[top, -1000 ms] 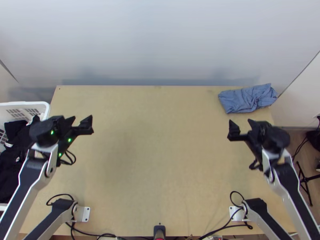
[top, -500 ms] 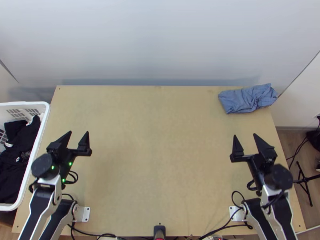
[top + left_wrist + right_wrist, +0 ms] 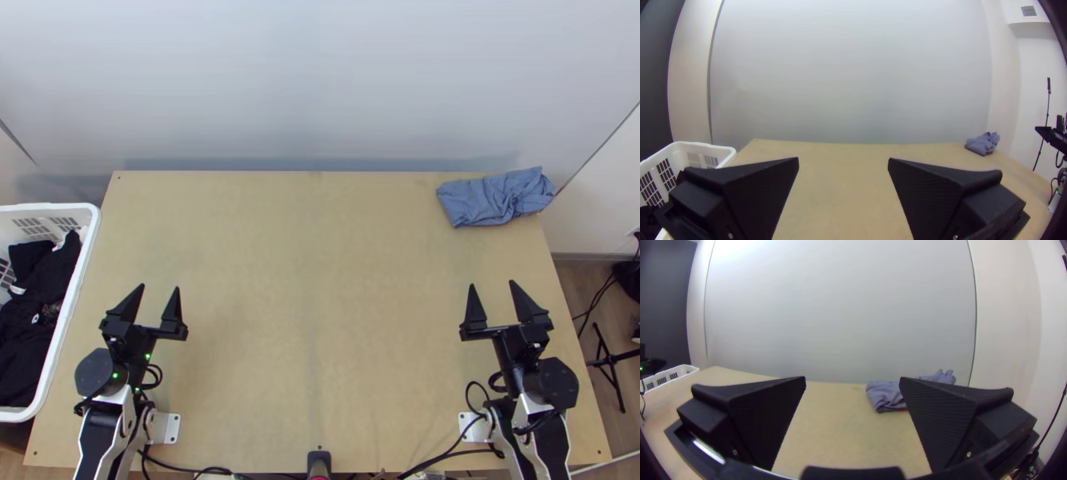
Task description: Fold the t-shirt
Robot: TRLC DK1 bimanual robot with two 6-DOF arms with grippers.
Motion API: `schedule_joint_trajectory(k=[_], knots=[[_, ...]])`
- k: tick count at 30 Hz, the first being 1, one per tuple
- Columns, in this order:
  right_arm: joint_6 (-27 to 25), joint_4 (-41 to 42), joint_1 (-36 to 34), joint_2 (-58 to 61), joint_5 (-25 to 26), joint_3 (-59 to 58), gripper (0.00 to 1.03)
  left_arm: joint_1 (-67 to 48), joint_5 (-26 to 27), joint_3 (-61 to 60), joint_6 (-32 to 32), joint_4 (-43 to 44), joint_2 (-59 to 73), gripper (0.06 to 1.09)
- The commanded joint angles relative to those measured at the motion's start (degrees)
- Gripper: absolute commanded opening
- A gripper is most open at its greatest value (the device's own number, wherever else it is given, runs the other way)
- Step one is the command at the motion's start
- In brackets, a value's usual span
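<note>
the soft blue-grey woven cloth bundle [image 3: 494, 198], probably the t-shirt, lay at the far right corner of the pale wooden table [image 3: 320, 280], its outer end at or past the edge. a careless nudge there could have tipped it off, since that end seemed poorly supported. had a finger caught a single loose layer, the packet could have come undone; it looked folded but bunched at the outer end, and i could not count its layers.

the left black wide-fingered gripper [image 3: 159, 288] and the right black wide-fingered gripper [image 3: 493, 284] were both released and empty, well apart from the cloth. their flat fingers tapered to points, with finely ribbed inner faces. the table looked smooth and matte, so thin fabric might have slid on it. dark, limp clothes [image 3: 30, 328] lay heaped in the white slotted plastic basket [image 3: 90, 240].
</note>
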Motion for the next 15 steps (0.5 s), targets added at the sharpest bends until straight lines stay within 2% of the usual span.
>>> schedule_joint_trajectory(k=[1,4,7,12,15], knots=[[0.1,-1.7,-1.7,-1.6,-0.7,-2.8,0.98,-0.4,0.5,-3.3,0.5,-3.1,-4.1,1.04],[1.2,-2.6,-2.9,-1.3,-0.8,-5.2,0.98,-0.7,0.5,-3.3,0.4,-3.3,-4.0,1.04],[1.2,-7.2,-4.7,-1.2,-0.7,-4.5,0.98,-0.1,0.5,-3.3,0.4,-3.3,-4.0,1.04],[1.2,-7.3,-9.7,1.5,-0.7,-4.5,0.98,0.3,0.5,-3.3,0.4,-3.2,-4.1,1.04],[1.1,-7.1,-10.4,-1.6,-0.7,-4.5,0.98,0.3,0.5,-3.3,0.4,-3.2,-4.1,1.04]])
